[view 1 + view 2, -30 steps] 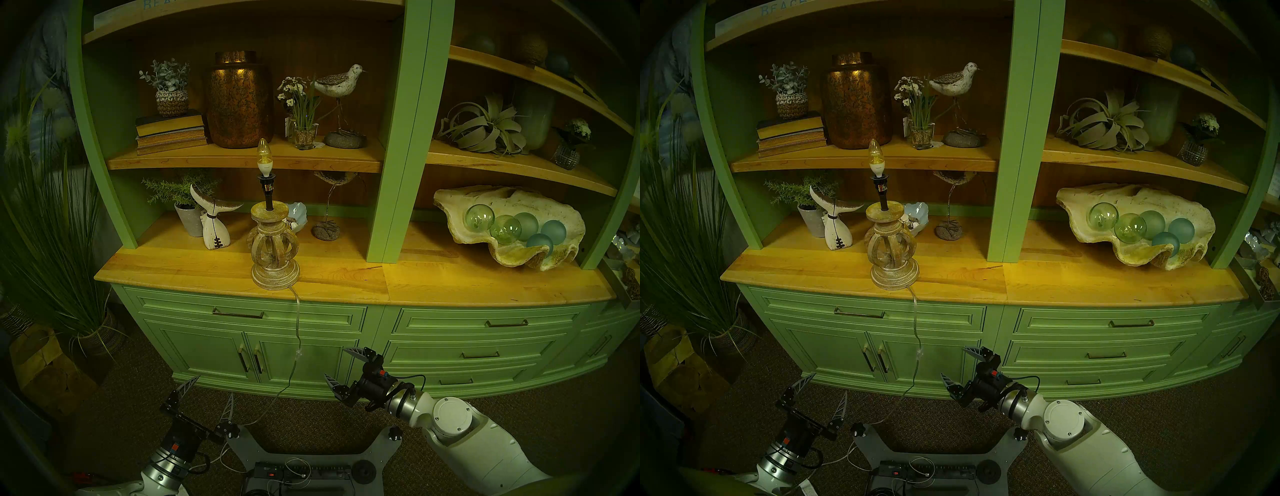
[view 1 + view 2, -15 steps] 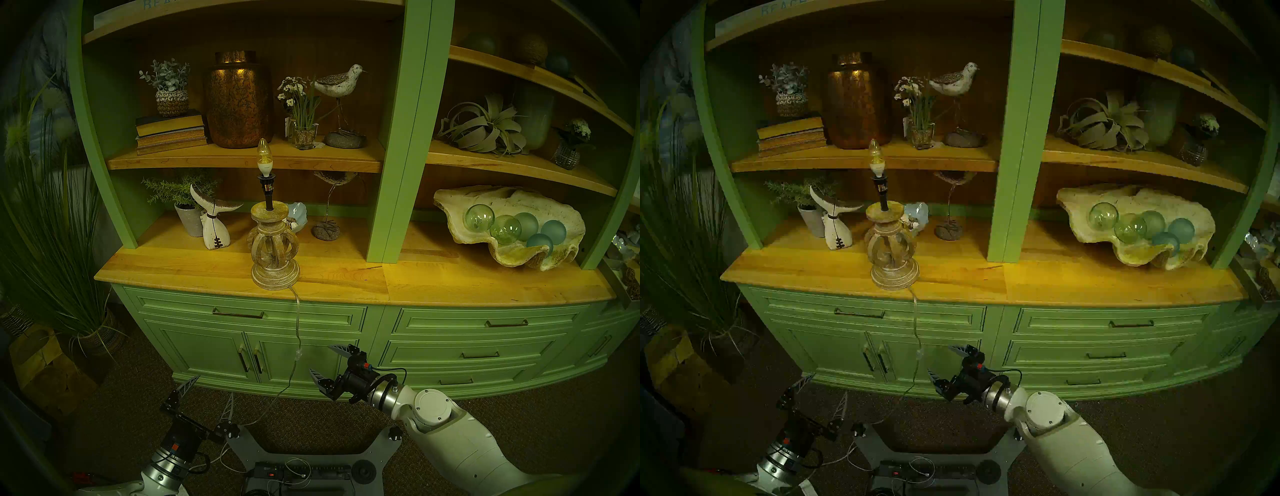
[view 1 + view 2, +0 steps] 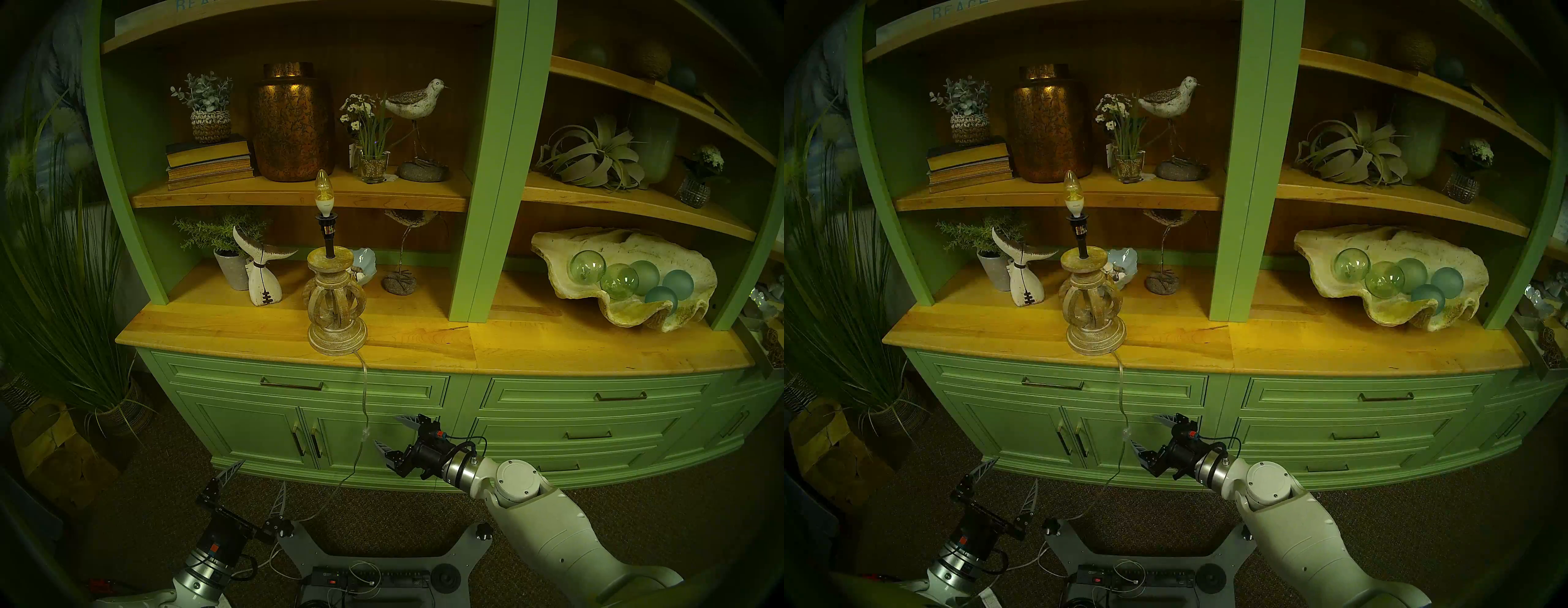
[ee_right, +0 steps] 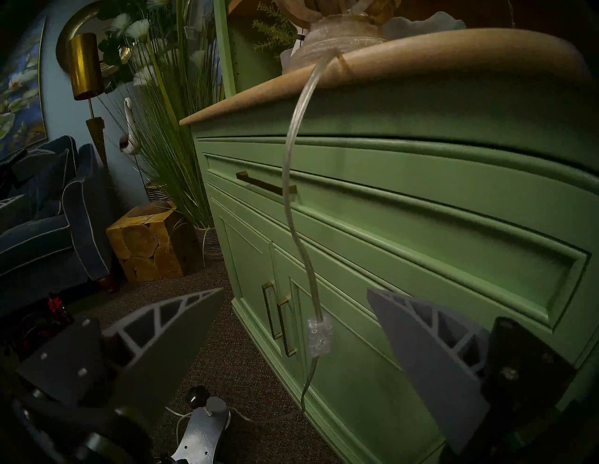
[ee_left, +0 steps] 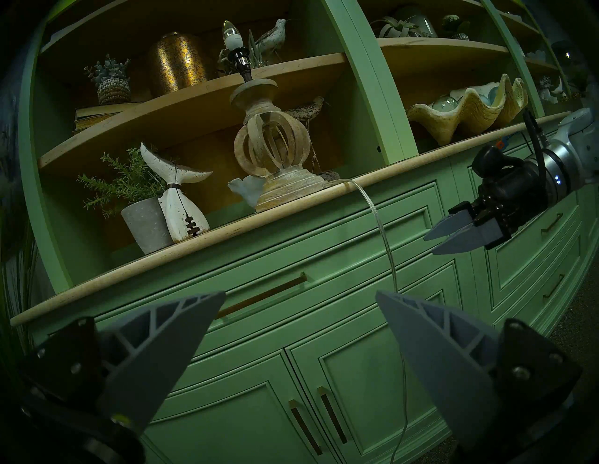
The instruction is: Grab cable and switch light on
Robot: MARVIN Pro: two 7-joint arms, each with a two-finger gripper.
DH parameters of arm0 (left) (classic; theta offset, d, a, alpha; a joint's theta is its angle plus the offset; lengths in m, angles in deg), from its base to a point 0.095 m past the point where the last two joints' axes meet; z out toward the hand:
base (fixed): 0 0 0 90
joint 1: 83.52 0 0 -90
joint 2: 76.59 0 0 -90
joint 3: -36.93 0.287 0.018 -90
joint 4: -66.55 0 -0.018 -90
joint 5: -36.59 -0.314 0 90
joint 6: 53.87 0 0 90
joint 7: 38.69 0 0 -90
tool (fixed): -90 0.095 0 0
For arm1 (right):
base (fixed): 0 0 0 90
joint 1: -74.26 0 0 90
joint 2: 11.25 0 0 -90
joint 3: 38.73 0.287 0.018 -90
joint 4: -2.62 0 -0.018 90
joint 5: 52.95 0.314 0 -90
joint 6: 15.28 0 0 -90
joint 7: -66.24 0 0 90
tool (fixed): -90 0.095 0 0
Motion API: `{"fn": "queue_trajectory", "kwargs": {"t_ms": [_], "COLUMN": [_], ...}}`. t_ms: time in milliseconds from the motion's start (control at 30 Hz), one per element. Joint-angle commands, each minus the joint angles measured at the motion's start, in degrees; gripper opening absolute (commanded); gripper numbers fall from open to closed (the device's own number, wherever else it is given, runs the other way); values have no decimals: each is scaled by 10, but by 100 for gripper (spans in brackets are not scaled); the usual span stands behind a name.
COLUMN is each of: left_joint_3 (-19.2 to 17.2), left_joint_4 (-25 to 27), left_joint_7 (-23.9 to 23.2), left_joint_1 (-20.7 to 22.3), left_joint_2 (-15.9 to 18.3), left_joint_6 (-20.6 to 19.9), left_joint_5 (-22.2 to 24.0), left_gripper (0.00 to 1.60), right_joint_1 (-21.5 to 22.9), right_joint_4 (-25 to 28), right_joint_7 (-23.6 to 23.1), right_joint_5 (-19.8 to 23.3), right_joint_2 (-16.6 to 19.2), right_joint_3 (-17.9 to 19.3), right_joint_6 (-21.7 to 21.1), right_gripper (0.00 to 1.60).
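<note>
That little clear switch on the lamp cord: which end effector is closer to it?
Right. The right end effector is open just beside the switch; the left end effector is open, lower down near the floor.

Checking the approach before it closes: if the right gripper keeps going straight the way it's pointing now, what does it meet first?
Most likely the cable at its clear switch block, which hangs centred between the open right gripper's fingers with nothing in front. Beyond it lies the green cabinet door. The remaining gap is hard to judge.

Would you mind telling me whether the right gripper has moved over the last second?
Yes. The right gripper has shifted left along the green cabinet, closing on the hanging cable and its switch; its jaws are open.
</note>
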Motion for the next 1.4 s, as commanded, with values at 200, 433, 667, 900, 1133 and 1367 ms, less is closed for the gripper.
{"fn": "queue_trajectory", "kwargs": {"t_ms": [200,433,667,900,1133,1367], "left_joint_3": [0,0,1,1,2,2], "left_joint_4": [7,6,6,6,6,6], "left_joint_7": [0,1,1,1,2,2], "left_joint_1": [2,3,3,3,3,3], "left_joint_2": [0,0,0,0,0,1], "left_joint_6": [2,2,2,2,2,2], "left_joint_5": [-1,-1,-1,-1,-1,-1], "left_gripper": [160,160,160,160,160,160], "right_joint_1": [93,126,159,185,228,252], "right_joint_4": [-82,-119,-161,-208,-285,-332], "right_joint_7": [-35,-52,-65,-78,-95,-103], "right_joint_5": [-25,-33,-38,-46,-51,-51], "right_joint_2": [-52,-60,-68,-77,-92,-102], "right_joint_3": [0,11,20,21,15,17], "right_joint_6": [6,3,2,4,14,29], "right_gripper": [127,108,127,122,116,101]}}
